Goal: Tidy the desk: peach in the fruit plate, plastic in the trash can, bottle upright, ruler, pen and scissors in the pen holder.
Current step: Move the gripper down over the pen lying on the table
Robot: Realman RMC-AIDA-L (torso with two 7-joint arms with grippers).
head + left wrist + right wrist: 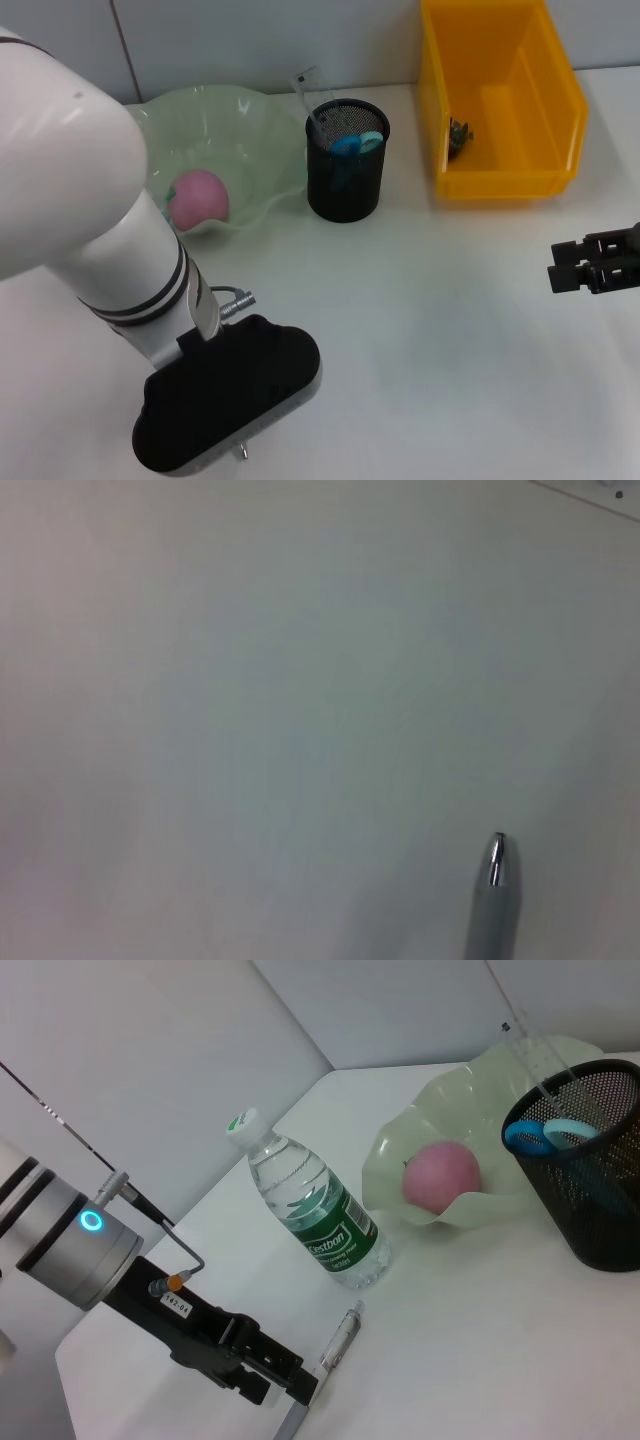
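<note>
The left gripper (300,1390) sits low over the near left of the table (450,330), its fingers open by the pen (335,1345), which points away from the bottle toward the near edge. The bottle stands upright just beyond. The peach (198,195) lies in the plate (250,120). Beside the plate, the holder (346,165) carries the scissors (355,143) and ruler (310,95). The bin (500,100) has dark plastic (460,135) inside. The right gripper (590,265) hovers at the right edge, well apart; I cannot tell how its claw stands.
</note>
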